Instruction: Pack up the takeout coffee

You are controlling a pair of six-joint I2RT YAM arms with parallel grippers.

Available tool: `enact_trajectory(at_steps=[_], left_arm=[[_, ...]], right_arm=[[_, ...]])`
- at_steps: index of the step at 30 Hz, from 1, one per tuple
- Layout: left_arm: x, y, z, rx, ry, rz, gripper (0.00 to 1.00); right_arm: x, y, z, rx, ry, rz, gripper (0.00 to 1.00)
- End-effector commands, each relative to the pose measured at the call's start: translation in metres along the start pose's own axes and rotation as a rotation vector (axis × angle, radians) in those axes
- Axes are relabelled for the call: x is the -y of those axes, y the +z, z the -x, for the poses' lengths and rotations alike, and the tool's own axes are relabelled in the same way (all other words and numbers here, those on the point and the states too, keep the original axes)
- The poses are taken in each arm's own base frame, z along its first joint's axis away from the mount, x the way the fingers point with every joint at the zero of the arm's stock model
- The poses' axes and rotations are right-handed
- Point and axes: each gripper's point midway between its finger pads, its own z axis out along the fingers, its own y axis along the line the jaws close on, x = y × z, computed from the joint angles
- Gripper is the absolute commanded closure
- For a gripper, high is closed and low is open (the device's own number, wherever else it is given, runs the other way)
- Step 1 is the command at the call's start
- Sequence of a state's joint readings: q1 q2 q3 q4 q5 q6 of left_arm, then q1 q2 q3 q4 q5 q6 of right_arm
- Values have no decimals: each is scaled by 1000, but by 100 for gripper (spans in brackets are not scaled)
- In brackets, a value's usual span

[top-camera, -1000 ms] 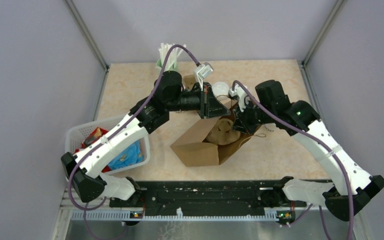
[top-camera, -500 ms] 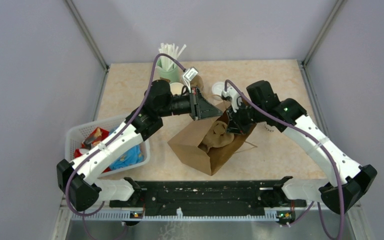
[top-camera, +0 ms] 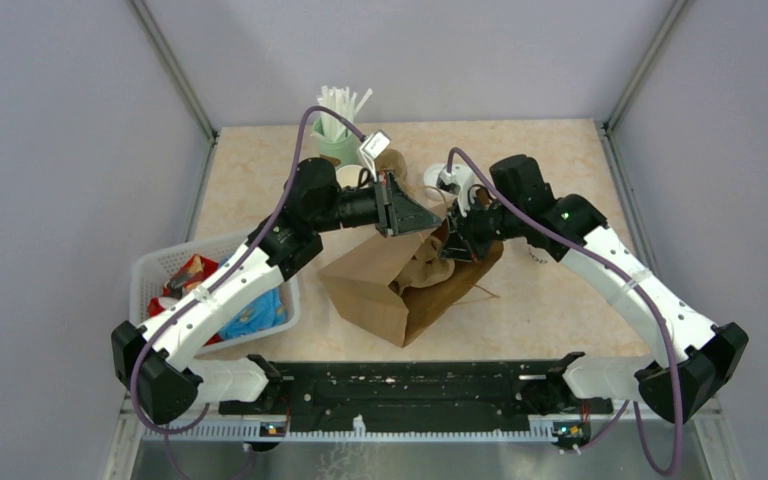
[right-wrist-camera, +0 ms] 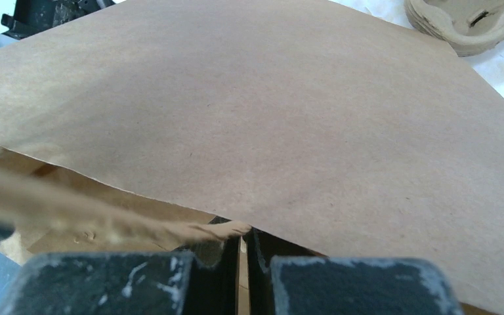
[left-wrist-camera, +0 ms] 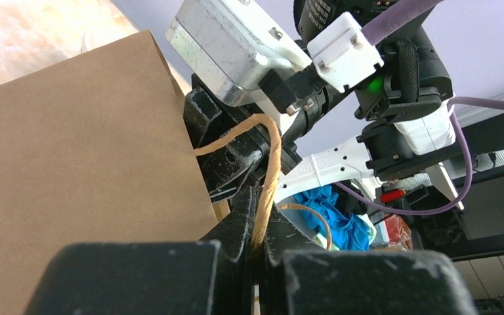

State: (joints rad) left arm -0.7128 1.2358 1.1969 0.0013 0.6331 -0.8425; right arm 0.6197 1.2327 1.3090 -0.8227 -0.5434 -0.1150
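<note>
Two robot arms are gripping a brown paper bag [top-camera: 380, 290] by its open mouth on the bench [top-camera: 560, 300]. The takeout coffee [top-camera: 434, 180], its white lid showing, is standing just beyond the bag's mouth on the far side. It is sitting near both pincers and is held by neither.

The left pincer [left-wrist-camera: 257, 244] is clamped on the bag's twisted-paper handle [left-wrist-camera: 270, 164], with its fingers pressed together around the cord. The right pincer [right-wrist-camera: 241, 241] is pinching shut on the rim on the same side of the bag's mouth, where the end of another cord is meeting its fingertips.

Both arms are reaching forward from either side of the bag, elbows bowing outward and wrists angling in to meet over its mouth. A pulp tray [top-camera: 428, 265] is showing inside the bag.
</note>
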Motion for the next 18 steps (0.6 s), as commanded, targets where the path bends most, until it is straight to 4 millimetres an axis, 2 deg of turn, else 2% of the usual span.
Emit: enact_trajectory(at_steps=[1, 2, 3, 5, 7, 10, 11, 15, 18], left_arm=[[4, -10, 23, 36, 16, 110, 90], [-1, -15, 24, 33, -4, 146, 88], [-6, -20, 26, 30, -26, 179, 81], [-29, -36, 21, -3, -129, 303, 57], [-43, -54, 21, -13, -197, 391, 32], [-41, -79, 28, 9, -179, 443, 7], [-39, -87, 32, 23, -166, 464, 2], [-47, -124, 44, 58, -133, 666, 2], [-73, -170, 41, 116, -170, 972, 2]], right_arm=[[1, 0, 13, 45, 31, -29, 100], [4, -1, 13, 44, 55, -54, 100], [5, -3, 13, 47, 69, -69, 100], [6, -7, 16, 63, 132, -100, 100], [6, -10, 20, 85, 178, -121, 100], [4, -12, 26, 100, 217, -123, 100], [5, -11, 26, 92, 226, -124, 100], [10, -5, 28, 34, 252, -133, 100], [17, -3, 33, 3, 281, -165, 100]])
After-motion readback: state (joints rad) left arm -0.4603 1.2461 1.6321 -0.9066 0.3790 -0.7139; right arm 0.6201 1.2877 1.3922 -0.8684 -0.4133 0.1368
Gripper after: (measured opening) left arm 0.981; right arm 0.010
